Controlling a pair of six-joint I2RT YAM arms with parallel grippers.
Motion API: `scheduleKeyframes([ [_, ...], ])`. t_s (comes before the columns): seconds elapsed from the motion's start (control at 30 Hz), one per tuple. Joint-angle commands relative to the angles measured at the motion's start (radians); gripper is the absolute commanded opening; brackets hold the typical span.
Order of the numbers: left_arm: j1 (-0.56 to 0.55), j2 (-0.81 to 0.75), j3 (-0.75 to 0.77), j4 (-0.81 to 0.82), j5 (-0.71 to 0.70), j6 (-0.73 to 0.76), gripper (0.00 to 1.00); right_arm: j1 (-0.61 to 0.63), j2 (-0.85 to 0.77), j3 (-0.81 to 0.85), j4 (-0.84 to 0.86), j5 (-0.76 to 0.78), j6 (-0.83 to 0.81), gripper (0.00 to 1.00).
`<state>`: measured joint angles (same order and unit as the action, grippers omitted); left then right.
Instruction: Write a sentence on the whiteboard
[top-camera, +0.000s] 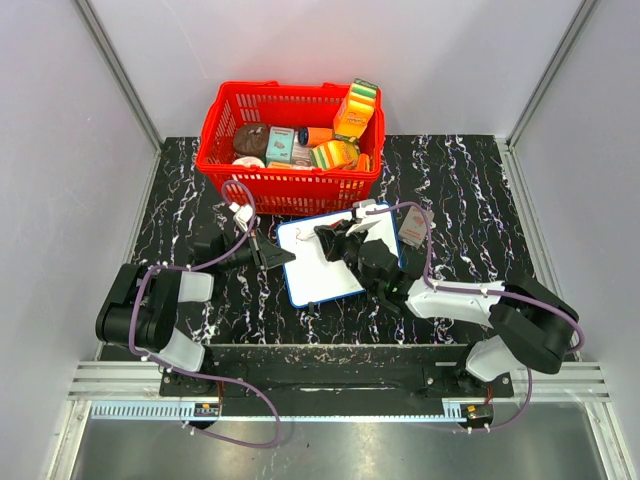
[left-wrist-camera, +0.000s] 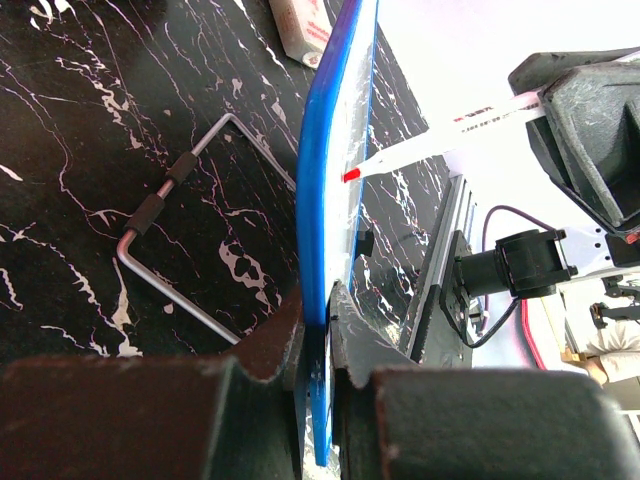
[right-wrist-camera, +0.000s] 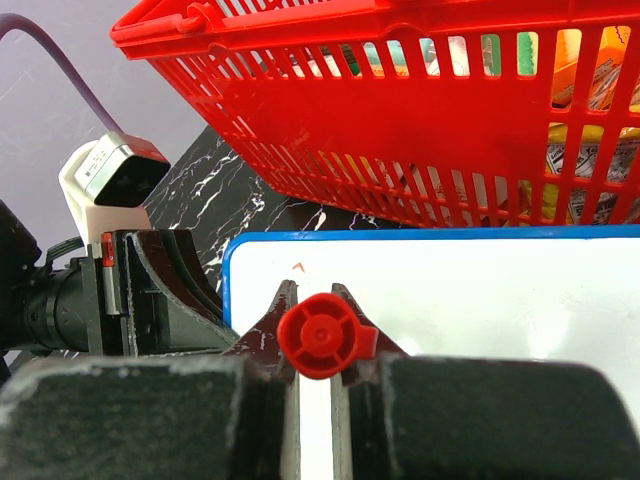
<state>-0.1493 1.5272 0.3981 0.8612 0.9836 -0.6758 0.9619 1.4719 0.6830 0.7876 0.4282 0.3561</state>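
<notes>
On the black marbled table (top-camera: 460, 190), just in front of the red basket (top-camera: 290, 190), the whiteboard (top-camera: 318, 275) is propped up at a slant with only one small red tick (right-wrist-camera: 298, 266) of the sentence near the corner by my left pincer (top-camera: 283, 255). That pincer is closed tight on the board's blue left edge. My right pincer (top-camera: 333, 240) is clamped round a red marker (right-wrist-camera: 318, 335), its tip at the board's white face.
</notes>
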Motion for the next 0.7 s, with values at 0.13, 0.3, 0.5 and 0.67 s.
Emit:
scheduleKeyframes([
  [0.13, -0.010, 0.005, 0.019, 0.004, -0.042, 0.097, 0.00, -0.006, 0.007, -0.013, -0.048, -0.003, -0.017, 0.00],
  [0.3, -0.010, 0.005, 0.021, -0.001, -0.042, 0.097, 0.00, -0.008, 0.024, -0.008, -0.033, -0.037, -0.005, 0.00],
  [0.5, -0.010, 0.004, 0.019, -0.002, -0.042, 0.099, 0.00, -0.008, 0.042, 0.001, -0.018, -0.066, 0.015, 0.00],
  [0.67, -0.010, 0.004, 0.019, -0.004, -0.042, 0.099, 0.00, -0.008, 0.048, 0.010, -0.004, -0.056, 0.047, 0.00],
])
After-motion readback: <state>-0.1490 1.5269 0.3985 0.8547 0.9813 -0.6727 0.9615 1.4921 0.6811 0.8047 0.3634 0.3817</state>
